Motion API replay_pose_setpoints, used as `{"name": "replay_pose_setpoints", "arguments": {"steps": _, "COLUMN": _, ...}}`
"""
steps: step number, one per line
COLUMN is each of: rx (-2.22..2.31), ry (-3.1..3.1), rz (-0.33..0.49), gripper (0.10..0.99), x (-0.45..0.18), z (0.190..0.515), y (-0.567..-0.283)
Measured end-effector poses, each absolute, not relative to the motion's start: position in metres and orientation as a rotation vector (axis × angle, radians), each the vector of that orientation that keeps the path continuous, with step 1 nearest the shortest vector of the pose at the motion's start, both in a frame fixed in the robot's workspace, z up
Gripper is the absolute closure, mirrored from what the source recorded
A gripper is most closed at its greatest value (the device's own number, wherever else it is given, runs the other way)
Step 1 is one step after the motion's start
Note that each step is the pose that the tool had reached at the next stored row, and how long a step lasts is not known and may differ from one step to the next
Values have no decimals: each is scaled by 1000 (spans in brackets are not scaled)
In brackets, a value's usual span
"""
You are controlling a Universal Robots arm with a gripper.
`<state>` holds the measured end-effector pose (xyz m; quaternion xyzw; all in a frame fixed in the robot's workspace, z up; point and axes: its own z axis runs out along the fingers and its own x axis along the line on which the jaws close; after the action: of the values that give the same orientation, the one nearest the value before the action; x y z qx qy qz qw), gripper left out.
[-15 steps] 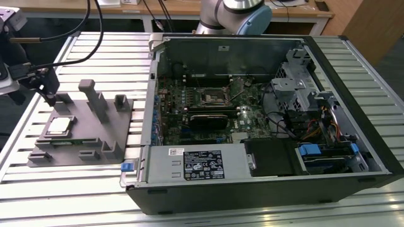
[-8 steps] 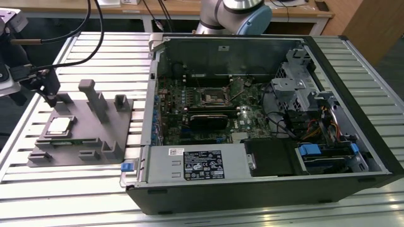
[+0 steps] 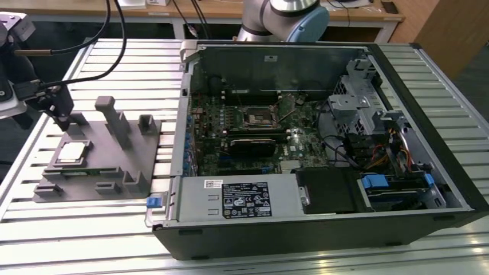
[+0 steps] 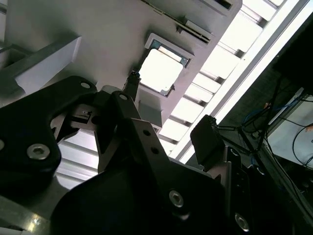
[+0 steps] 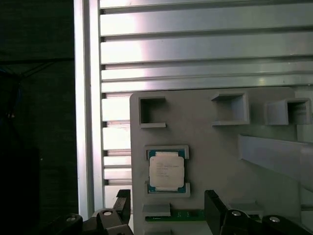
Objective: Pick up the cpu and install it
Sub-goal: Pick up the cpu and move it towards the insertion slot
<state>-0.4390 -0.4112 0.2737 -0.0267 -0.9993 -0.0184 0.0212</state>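
Observation:
The cpu (image 3: 71, 152) is a small square chip with a pale metal top, lying flat in a recess of the grey tray (image 3: 114, 166) at the exterior view's left. Both wrist views show it in that recess, cpu (image 5: 167, 171) and cpu (image 4: 159, 69). My gripper (image 3: 67, 121) hangs above the tray, a little beyond the chip and apart from it. Its dark fingers stand wide apart in the first wrist view, gripper (image 5: 168, 208), with nothing between them. The second wrist view shows the gripper (image 4: 168, 110) from behind its dark body.
An open computer case (image 3: 321, 143) fills the exterior view's middle and right, with the motherboard's square socket (image 3: 258, 117) inside. A green memory stick (image 5: 188, 214) lies in the tray beside the chip. Upright grey posts (image 3: 114, 117) rise from the tray. Everything rests on a slatted metal table (image 3: 91, 229).

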Motion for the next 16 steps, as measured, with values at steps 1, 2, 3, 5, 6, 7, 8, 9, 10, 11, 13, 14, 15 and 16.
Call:
{"name": "replay_pose_setpoints", "arguments": {"steps": 1, "rx": -83, "ry": -3098, "rz": -57, "gripper": 380, "x": -439, "z": 273, "y": -411}}
{"name": "replay_pose_setpoints", "arguments": {"steps": 2, "rx": -83, "ry": -3098, "rz": -57, "gripper": 380, "x": -439, "z": 273, "y": -411}}
{"name": "replay_pose_setpoints", "arguments": {"steps": 3, "rx": -83, "ry": -3098, "rz": -57, "gripper": 380, "x": -439, "z": 272, "y": -411}}
{"name": "replay_pose_setpoints", "arguments": {"steps": 5, "rx": -83, "ry": -3098, "rz": -57, "gripper": 380, "x": -439, "z": 271, "y": -411}}
{"name": "replay_pose_setpoints", "arguments": {"steps": 6, "rx": -83, "ry": -3098, "rz": -57, "gripper": 380, "x": -439, "z": 270, "y": -411}}
{"name": "replay_pose_setpoints", "arguments": {"steps": 7, "rx": -83, "ry": -3098, "rz": -57, "gripper": 380, "x": -439, "z": 269, "y": -411}}
{"name": "replay_pose_setpoints", "arguments": {"steps": 8, "rx": -83, "ry": -3098, "rz": -57, "gripper": 380, "x": -439, "z": 268, "y": -411}}
{"name": "replay_pose_setpoints", "arguments": {"steps": 9, "rx": -83, "ry": -3098, "rz": -57, "gripper": 380, "x": -439, "z": 267, "y": -411}}
{"name": "replay_pose_setpoints", "arguments": {"steps": 10, "rx": -83, "ry": -3098, "rz": -57, "gripper": 380, "x": -439, "z": 266, "y": -411}}
{"name": "replay_pose_setpoints", "arguments": {"steps": 11, "rx": -82, "ry": -3099, "rz": -57, "gripper": 380, "x": -439, "z": 264, "y": -411}}
{"name": "replay_pose_setpoints", "arguments": {"steps": 13, "rx": -82, "ry": -3104, "rz": -58, "gripper": 380, "x": -439, "z": 262, "y": -411}}
{"name": "replay_pose_setpoints", "arguments": {"steps": 14, "rx": -82, "ry": -3107, "rz": -58, "gripper": 380, "x": -439, "z": 261, "y": -411}}
{"name": "replay_pose_setpoints", "arguments": {"steps": 15, "rx": -82, "ry": -3111, "rz": -58, "gripper": 380, "x": -439, "z": 260, "y": -411}}
{"name": "replay_pose_setpoints", "arguments": {"steps": 16, "rx": -82, "ry": -3114, "rz": -58, "gripper": 380, "x": -439, "z": 258, "y": -411}}
